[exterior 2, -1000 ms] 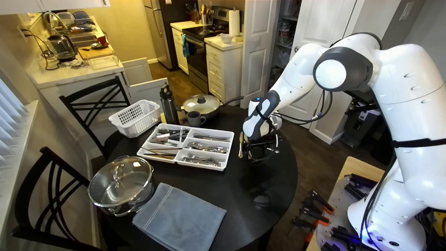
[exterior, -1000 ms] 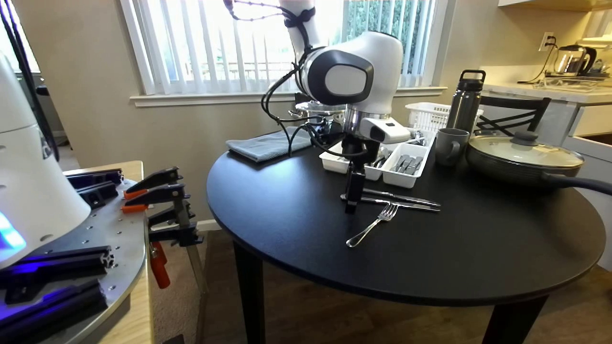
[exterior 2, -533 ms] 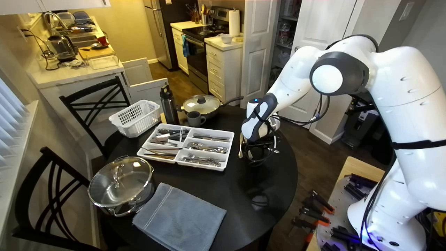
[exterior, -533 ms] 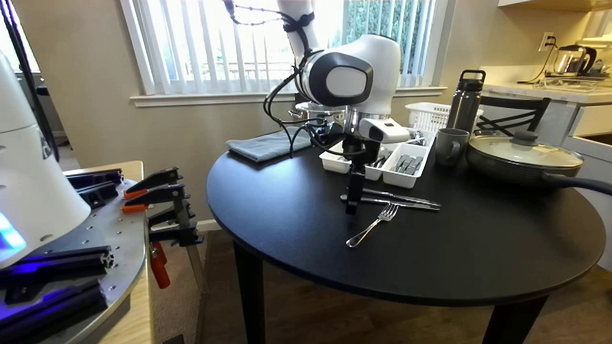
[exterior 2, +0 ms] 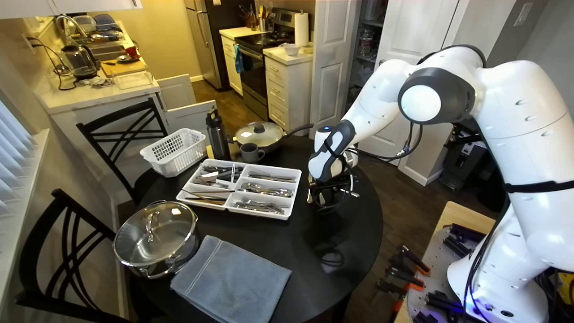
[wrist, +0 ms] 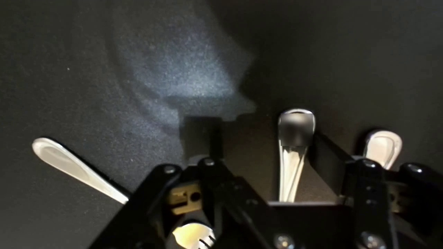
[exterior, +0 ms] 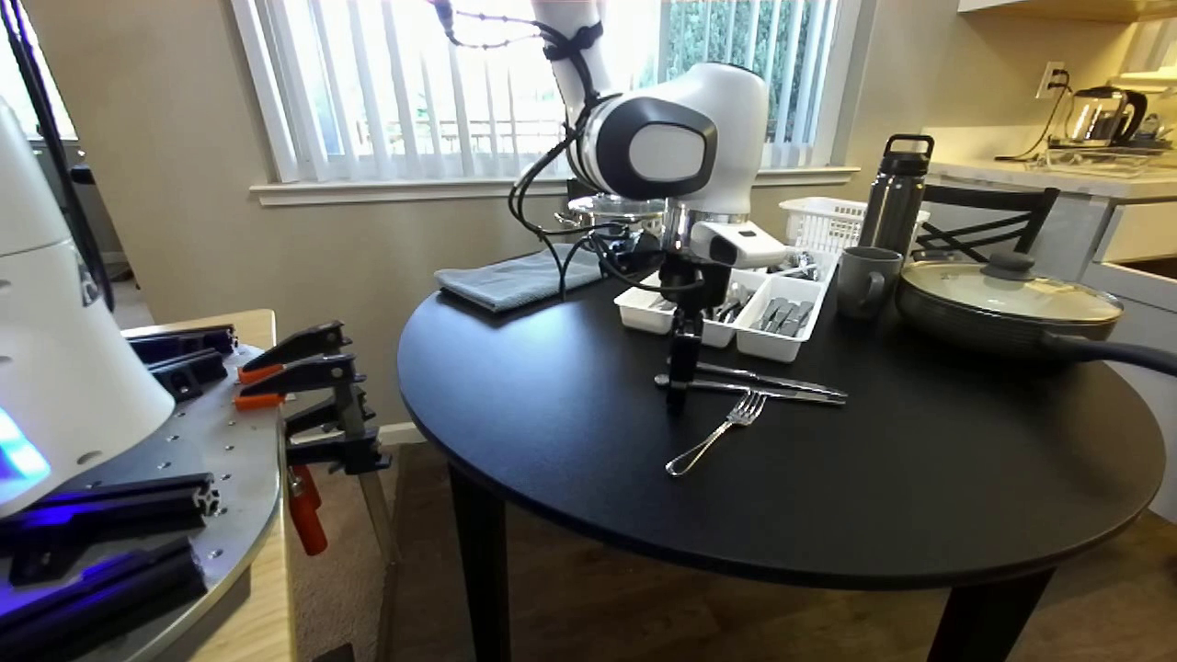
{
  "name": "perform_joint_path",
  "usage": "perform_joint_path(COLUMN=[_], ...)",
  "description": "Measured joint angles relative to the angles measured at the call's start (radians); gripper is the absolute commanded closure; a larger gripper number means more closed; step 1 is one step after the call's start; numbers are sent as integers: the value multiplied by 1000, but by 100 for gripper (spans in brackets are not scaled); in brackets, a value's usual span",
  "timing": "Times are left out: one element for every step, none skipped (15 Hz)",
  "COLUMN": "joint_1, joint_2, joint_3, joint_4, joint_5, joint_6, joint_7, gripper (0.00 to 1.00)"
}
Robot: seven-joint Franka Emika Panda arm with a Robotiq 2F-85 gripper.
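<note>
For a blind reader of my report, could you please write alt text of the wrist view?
Parted fingers straddle a knife handle on a dark table. A second knife lies at the picture's right, only its handle end showing, and a partly hidden fork at the left.

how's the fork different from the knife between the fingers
The fork has tines, the knife none. In the wrist view the fork slants, while the knife runs nearly straight up the picture. The fork's handle lies outside the hand; the knife's is between its fingers. Both are silver-coloured and lie on the black table.
</note>
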Motion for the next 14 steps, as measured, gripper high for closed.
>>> perform_joint_path(joint_1=[3, 5, 8, 10, 11, 12, 12, 12, 12, 12, 10, 9, 9, 9], joint_2=[0, 0, 0, 0, 0, -1, -1, -1, -1, 0, 0, 1, 0, 0], joint_3=[0, -2, -5, -7, -9, -9, -9, -9, -8, -4, 5, 16, 25, 28], joint_4=[2, 5, 6, 8, 10, 13, 17, 20, 22, 25, 29, 32, 33, 32], joint_5=[0, -1, -2, -3, -4, -6, -6, -6, -6, -6, -6, 0, 8, 18], joint_6=[0, -1, -3, -4, -8, -12, -17, -21, -22, -22, -22, -22, -22, -20], joint_7=[1, 1, 1, 1, 1, 1, 1, 1, 1, 1, 1, 1, 6, 22], gripper=[72, 77, 84, 90, 95, 95, 95, 95, 95, 94, 95, 94, 94, 94])
